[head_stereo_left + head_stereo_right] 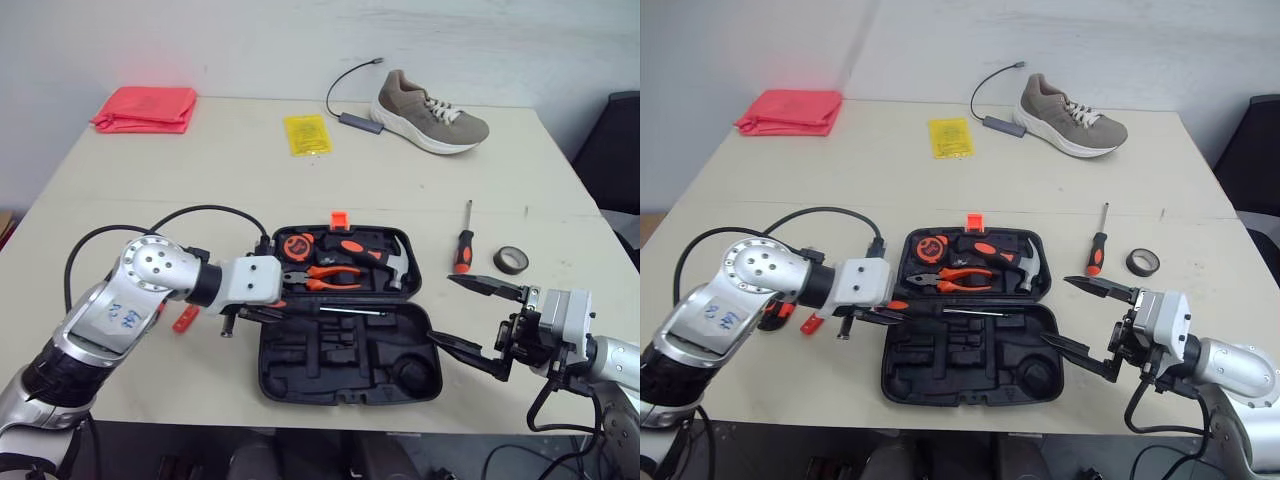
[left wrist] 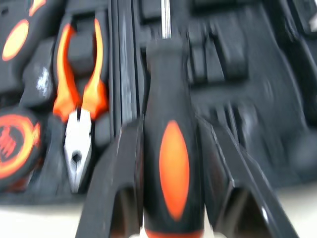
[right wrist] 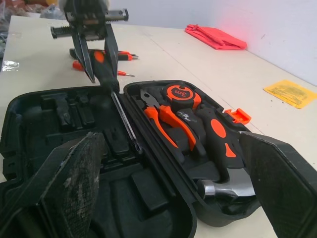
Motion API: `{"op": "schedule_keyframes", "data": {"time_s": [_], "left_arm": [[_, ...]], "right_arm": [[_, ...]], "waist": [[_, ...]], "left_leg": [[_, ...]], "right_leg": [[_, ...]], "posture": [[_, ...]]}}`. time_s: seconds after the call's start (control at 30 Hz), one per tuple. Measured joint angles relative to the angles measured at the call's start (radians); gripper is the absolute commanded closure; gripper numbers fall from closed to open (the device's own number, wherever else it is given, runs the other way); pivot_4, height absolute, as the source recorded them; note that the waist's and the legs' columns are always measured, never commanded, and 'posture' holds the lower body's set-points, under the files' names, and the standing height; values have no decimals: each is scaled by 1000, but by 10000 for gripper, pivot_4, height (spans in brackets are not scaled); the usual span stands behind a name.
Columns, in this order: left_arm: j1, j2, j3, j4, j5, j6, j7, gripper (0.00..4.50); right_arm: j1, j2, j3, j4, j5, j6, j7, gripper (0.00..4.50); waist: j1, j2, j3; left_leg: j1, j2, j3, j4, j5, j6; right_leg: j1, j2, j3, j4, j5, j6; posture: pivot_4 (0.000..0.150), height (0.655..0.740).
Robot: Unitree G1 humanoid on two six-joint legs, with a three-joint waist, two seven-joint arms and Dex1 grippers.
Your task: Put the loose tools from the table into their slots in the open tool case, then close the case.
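Table [image 1: 150, 200]: left hand [image 2: 168, 128] clamps screwdriver [image 2: 173, 171] along tool case [image 1: 300, 385] hinge; right hand [image 1: 441, 308] agape beside it.

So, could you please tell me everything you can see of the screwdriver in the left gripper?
The screwdriver has a thick black handle with an orange oval inlay and a thin silver metal shaft. The left gripper clamps the handle between both fingers. Its shaft runs along the middle ridge of the open tool case, pointing toward the robot's right.
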State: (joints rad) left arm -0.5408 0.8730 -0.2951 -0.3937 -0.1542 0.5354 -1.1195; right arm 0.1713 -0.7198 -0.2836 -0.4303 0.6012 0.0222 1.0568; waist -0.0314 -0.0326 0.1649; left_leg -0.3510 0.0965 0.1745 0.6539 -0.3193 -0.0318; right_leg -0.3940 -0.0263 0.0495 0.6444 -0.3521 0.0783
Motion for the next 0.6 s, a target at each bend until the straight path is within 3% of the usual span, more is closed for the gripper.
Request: {"op": "schedule_keyframes", "data": {"time_s": [0.6], "left_arm": [[-59,-114,-138,-24,113,146,74,36829]], "right_arm": [[58,25,0,2,-19,-32,-1,0]], "waist": [[4,0,0]], "left_leg": [[-1,1,0,4,0,0]], "right_leg": [[0,1,0,2,0,0]], "posture": [[1500,7400]]}}
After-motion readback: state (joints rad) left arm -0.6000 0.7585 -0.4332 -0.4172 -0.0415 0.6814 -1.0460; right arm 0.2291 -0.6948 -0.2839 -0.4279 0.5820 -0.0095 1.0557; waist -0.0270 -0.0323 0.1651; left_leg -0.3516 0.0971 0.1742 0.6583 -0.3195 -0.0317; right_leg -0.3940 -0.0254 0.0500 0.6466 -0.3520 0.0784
